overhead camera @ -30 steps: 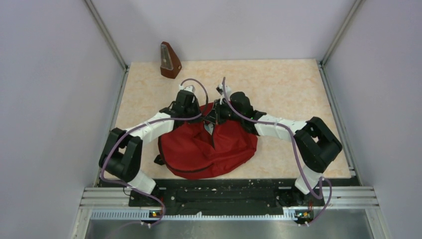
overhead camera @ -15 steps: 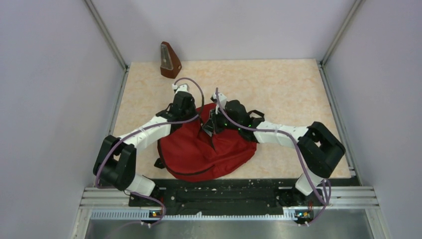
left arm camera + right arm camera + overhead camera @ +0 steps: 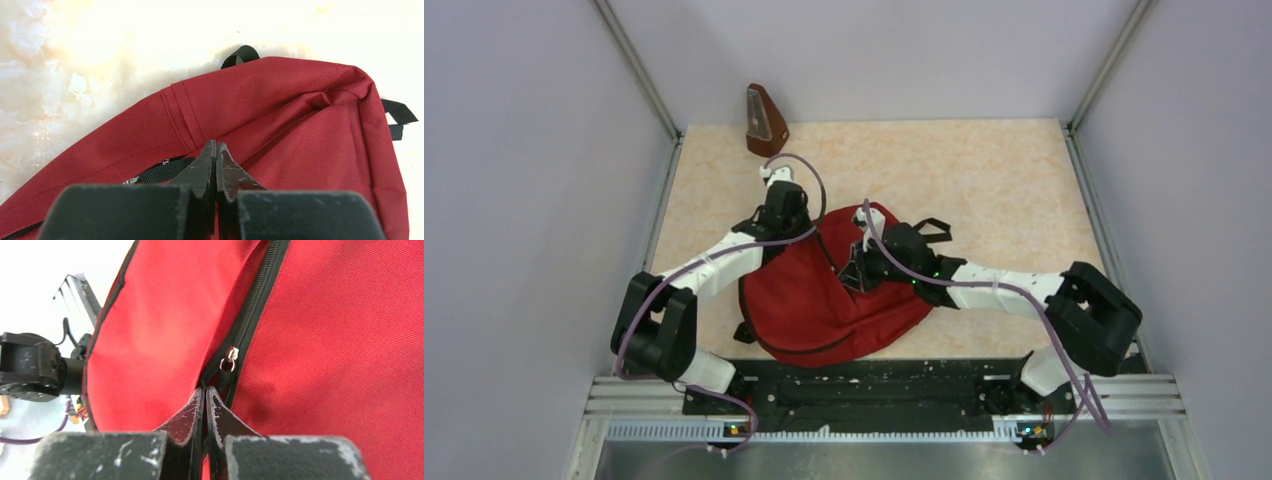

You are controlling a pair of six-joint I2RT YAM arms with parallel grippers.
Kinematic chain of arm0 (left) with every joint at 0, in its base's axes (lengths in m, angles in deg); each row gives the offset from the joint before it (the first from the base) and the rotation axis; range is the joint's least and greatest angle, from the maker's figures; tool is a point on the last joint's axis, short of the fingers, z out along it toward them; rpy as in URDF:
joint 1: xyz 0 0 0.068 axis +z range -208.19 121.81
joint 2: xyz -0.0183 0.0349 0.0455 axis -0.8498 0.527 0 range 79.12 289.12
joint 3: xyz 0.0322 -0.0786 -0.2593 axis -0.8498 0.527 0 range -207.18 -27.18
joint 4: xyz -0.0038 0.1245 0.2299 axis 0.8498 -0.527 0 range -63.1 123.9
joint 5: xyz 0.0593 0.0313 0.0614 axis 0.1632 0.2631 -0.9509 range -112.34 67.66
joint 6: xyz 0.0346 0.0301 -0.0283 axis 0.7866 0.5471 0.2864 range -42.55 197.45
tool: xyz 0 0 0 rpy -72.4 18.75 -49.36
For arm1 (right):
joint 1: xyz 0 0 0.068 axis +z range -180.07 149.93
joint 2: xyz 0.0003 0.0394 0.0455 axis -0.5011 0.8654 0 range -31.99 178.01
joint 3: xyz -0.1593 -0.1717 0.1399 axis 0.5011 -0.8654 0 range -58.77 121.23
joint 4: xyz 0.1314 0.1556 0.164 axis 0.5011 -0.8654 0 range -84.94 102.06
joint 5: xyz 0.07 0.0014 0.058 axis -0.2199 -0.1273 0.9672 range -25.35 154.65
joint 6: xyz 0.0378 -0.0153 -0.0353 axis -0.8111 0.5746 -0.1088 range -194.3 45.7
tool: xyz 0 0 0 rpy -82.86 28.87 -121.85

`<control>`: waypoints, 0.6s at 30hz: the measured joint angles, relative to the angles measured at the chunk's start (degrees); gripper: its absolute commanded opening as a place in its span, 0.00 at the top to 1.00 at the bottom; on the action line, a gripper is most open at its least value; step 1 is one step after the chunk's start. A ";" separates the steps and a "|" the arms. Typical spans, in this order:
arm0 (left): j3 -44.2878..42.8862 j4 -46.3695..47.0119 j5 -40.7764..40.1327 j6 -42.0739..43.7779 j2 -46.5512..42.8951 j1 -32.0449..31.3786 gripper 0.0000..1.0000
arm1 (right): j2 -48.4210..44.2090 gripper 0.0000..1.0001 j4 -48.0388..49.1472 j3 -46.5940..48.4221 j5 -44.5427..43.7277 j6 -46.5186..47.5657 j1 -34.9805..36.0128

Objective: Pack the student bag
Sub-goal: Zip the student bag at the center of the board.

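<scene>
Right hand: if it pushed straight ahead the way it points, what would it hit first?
The right hand would likely meet the student bag's black zipper first, beside its metal slider, just ahead of the tips.

Lab robot cell: plain grey walls point(image 3: 514, 200), aluminium framing point(image 3: 634, 65), marbled tabletop point(image 3: 984, 170)

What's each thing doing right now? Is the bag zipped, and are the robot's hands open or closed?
student bag: lying down, slumped.
zipper: closed beyond the slider; nearer part hidden.
left gripper: shut, tips on the bag's fabric.
right gripper: shut, tips by the zipper slider.
metronome: standing upright, far left corner.
</scene>
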 measured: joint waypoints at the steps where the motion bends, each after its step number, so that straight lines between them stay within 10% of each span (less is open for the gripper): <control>1: 0.00 0.02 -0.07 0.13 0.00 0.24 1.00 | -0.87 1.00 -0.26 -0.35 -0.17 -0.07 0.35; 18: -1.55 4.22 -2.97 2.47 1.66 3.52 0.95 | -12.35 1.00 -8.44 -9.75 -2.45 -1.05 2.69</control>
